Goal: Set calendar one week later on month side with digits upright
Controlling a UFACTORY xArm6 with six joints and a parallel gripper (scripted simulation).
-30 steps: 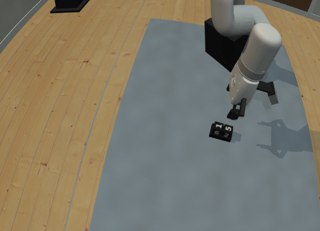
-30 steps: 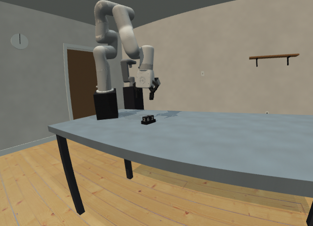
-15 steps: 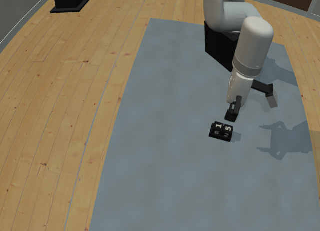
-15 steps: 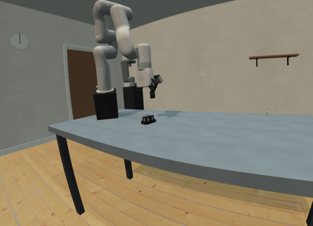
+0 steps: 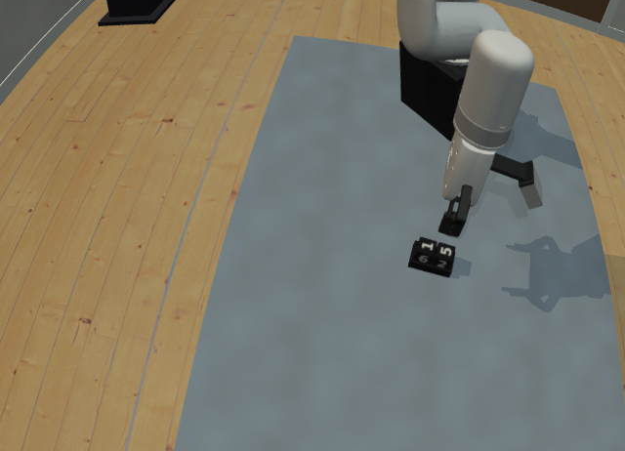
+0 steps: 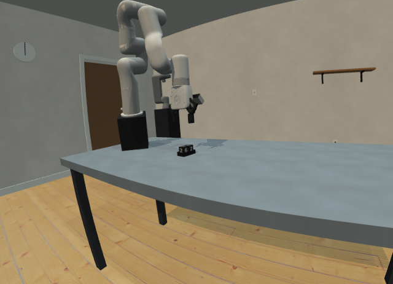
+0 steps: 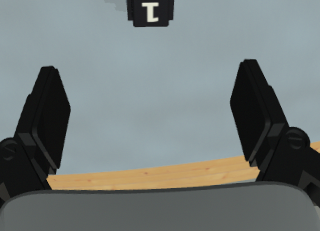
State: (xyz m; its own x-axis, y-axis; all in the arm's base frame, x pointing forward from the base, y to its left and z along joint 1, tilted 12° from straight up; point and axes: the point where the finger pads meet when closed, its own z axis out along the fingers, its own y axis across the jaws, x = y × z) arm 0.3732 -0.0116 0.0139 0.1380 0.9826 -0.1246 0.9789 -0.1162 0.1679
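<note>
A small black tray (image 5: 429, 270) (image 6: 181, 154) stands on the table with two black cubes side by side in it. The left cube (image 5: 423, 259) (image 6: 185, 150) shows 6 on the long side facing the top and exterior views, 1 on top and 2 on its outer end. The right cube (image 5: 441, 264) (image 6: 191, 148) shows 2 on that long side and 5 on top. The top digits look turned sideways in the top view. No month name shows; the opposite side is hidden. My gripper (image 5: 492, 215) (image 7: 149, 82) is open and empty, above the table and clear of the tray. The wrist view shows the 1 beyond the fingers.
The blue-grey table (image 5: 303, 285) (image 6: 269, 176) carries the tray, and its edge shows low in the wrist view. The arm's black base (image 5: 429, 91) (image 6: 133, 133) stands behind the tray in the top view. A black pedestal (image 5: 136, 2) stands off the table.
</note>
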